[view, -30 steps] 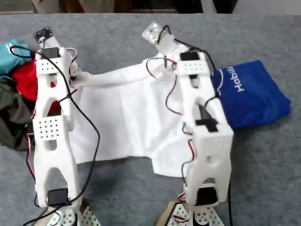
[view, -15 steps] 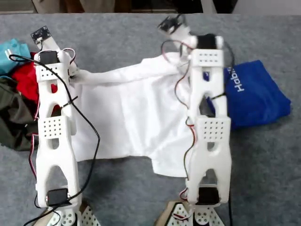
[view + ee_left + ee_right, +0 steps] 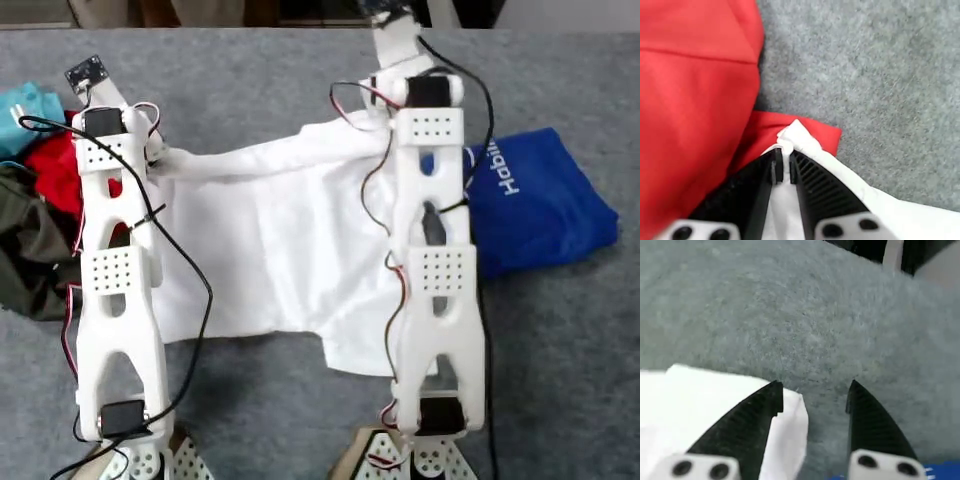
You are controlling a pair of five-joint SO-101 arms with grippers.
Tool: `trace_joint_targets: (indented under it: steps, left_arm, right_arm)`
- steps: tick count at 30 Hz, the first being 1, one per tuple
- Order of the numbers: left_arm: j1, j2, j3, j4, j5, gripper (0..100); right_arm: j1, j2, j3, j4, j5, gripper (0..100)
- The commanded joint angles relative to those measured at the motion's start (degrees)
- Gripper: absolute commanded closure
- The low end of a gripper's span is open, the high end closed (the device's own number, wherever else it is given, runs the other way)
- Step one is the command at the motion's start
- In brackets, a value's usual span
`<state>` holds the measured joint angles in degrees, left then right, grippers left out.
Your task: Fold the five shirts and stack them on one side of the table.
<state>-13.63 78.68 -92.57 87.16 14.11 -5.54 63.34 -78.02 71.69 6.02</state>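
A white shirt (image 3: 270, 240) lies spread across the middle of the grey table. My left gripper (image 3: 783, 166) is shut on the white shirt's corner (image 3: 796, 136), at the shirt's far left by the red shirt (image 3: 695, 90). My right gripper (image 3: 812, 397) stands open over the far right corner of the white shirt (image 3: 720, 405), one finger above the cloth and the other over bare table. A folded blue shirt (image 3: 540, 200) lies at the right. A heap of teal, red (image 3: 55, 170) and dark olive shirts sits at the left edge.
The table's far edge (image 3: 250, 30) runs just beyond both grippers, with dark furniture legs behind it. Grey felt shows bare along the front and at the far right (image 3: 590, 350). Cables hang from both arms.
The right arm has swung right and stretched toward the far edge, over the white shirt's far right corner. The left arm has kept still with the shirt corner in it.
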Motion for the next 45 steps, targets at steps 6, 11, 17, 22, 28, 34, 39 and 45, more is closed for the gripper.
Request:
trace_joint_targets:
  steps: [6,11,17,22,28,34,39,45]
  left_arm:
    - [-1.3,-0.6,-2.1,0.3,-0.1,98]
    - [-1.3,-0.6,-2.1,0.3,-0.1,98]
    - [-1.3,-0.6,-2.1,0.3,-0.1,98]
    - [-1.3,-0.6,-2.1,0.3,-0.1,98]
    - [-1.3,-0.6,-2.1,0.3,-0.1,98]
    - [-1.3,-0.6,-2.0,0.3,-0.2,98]
    - [-1.3,-0.6,-2.0,0.3,-0.2,98]
    - [-1.3,-0.6,-2.0,0.4,-0.2,98]
  right_arm:
    - [1.3,3.0,0.7,-7.5,-20.4,77.5]
    - [0.9,3.3,1.0,-6.8,-20.6,77.5]
    - [0.2,3.3,0.8,-2.5,-20.5,77.7]
    - [-0.9,3.4,1.1,-2.3,-20.1,77.7]
    - [-3.1,4.6,0.8,-0.5,-20.1,77.7]
    - [-3.6,4.6,0.7,0.5,-20.1,77.7]
    - [-3.6,4.6,0.7,0.5,-20.1,77.9]
    - [-3.3,4.6,0.7,0.6,-20.1,87.1]
